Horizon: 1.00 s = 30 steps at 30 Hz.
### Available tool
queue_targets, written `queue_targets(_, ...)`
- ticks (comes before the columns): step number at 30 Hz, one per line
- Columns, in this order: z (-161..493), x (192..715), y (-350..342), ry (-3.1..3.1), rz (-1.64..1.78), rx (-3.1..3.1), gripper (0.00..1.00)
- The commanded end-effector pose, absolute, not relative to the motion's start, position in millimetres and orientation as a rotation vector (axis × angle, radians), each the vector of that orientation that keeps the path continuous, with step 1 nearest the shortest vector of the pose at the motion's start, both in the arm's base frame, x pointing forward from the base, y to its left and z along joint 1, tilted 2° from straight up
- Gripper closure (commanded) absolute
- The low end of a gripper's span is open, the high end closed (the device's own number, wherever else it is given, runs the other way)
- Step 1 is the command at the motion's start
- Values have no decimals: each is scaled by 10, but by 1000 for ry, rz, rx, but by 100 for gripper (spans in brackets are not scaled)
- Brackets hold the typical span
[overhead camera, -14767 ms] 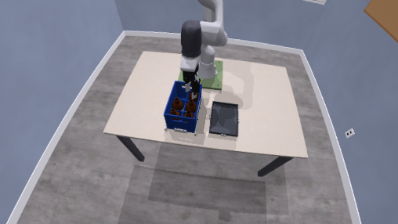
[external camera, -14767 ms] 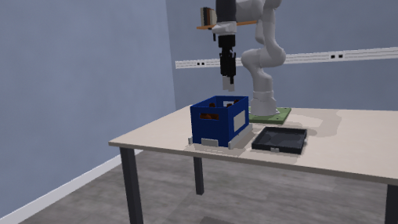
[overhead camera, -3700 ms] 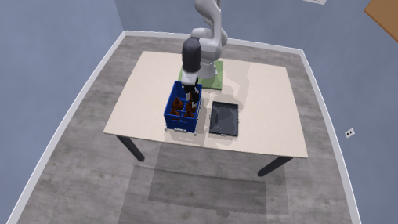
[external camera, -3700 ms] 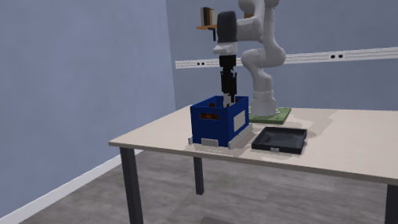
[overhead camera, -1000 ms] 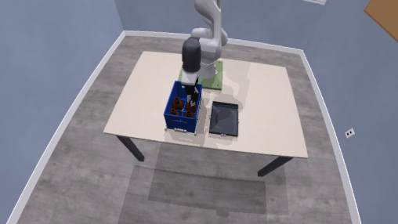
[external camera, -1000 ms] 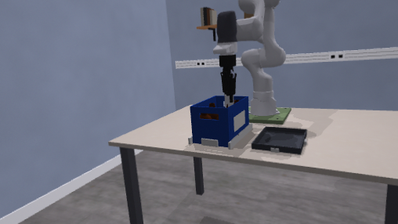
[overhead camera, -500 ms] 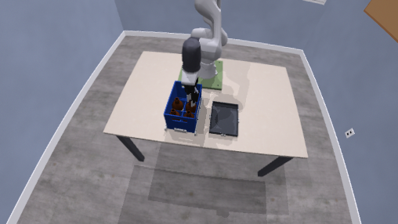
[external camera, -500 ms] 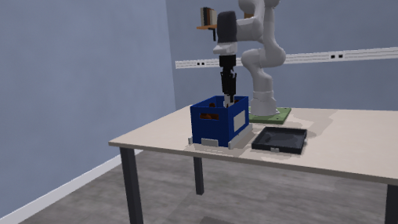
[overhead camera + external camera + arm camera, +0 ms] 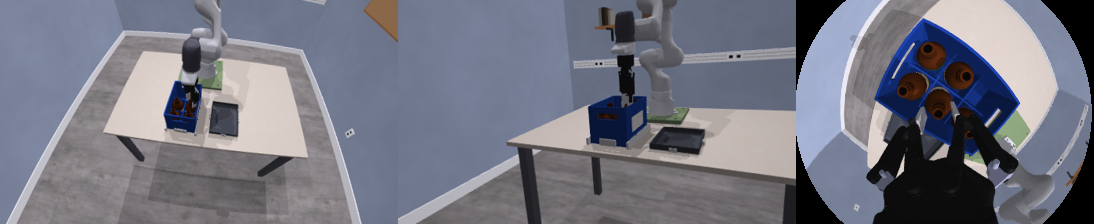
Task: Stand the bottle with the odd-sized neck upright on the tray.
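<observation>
Tool straddles a bottle neck, all five bottles in crate

Tool (image 9: 193, 101) (image 9: 627, 102) (image 9: 938, 109), black with pale grey fingertips, points down into the open-topped blue plastic crate (image 9: 180, 125) (image 9: 607, 132) (image 9: 912, 41). Fingers part-way open, one on each side of a brown bottle (image 9: 938, 102); wrist view shows gaps beside its neck, so tool has hold of nothing.

Wrist view, clock from that bottle: brown bottle at 12 (image 9: 931, 56), brown bottle at 1 (image 9: 958, 75), brown bottle at 10 (image 9: 912, 86), brown bottle at 4 (image 9: 969, 134), the last partly hidden by a finger. All stand in separate compartments of the crate. Which neck is the odd one: cannot tell at this size, but the task's bottle is among these five, in the crate.

Top view: shallow black square tray (image 9: 223, 135) (image 9: 674, 149) (image 9: 897, 132) lies flat on the pale beige bench (image 9: 266, 106) (image 9: 735, 135) (image 9: 1021, 55), between 3 and 4 o'clock from the crate, a strip of bench between them. Crate sits level, light grey brackets (image 9: 180, 130) (image 9: 607, 142) around its foot. White-and-grey arm (image 9: 211, 48) (image 9: 662, 63) (image 9: 1035, 185) stands on a green base plate (image 9: 218, 84) (image 9: 683, 115) (image 9: 1016, 126), at 1 o'clock from the crate.
</observation>
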<state>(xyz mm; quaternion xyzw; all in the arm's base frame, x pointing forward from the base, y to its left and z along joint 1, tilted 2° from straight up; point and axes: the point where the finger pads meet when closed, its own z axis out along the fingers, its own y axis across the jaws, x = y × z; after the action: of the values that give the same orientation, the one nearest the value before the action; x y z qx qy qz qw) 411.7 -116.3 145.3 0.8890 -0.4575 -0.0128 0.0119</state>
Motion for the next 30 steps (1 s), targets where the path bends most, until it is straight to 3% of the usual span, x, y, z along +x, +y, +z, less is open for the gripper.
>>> queue_targets(1, 1442, 4117, -1170, -1437, -40, 2769, 56)
queue_targets(30, 1567, 4121, -1169, -1437, -40, 2769, 56)
